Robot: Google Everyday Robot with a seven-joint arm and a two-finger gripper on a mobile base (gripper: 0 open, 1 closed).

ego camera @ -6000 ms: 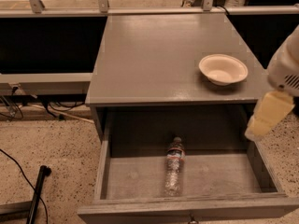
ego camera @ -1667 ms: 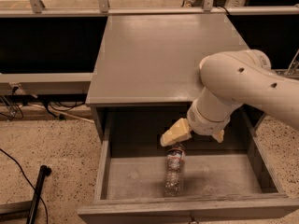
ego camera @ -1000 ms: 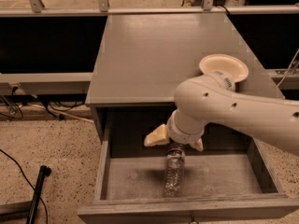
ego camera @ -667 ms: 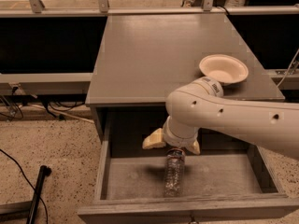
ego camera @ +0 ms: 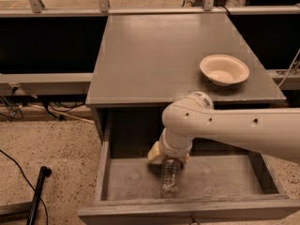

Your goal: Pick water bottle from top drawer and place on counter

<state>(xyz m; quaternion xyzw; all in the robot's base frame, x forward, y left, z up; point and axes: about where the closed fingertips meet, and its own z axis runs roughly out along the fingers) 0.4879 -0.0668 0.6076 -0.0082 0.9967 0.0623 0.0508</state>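
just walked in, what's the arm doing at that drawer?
The robot's arm reaches down into the open top drawer. Its gripper is at the cap end of the water bottle, which lies on the drawer bottom, not yet lifted. The counter above holds a white bowl on its right side.

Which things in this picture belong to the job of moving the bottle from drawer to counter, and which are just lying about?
Job: bottle, lying in the drawer; counter; gripper, down at the bottle's far end.
Lying about: bowl on the counter; black rod left of the drawer.
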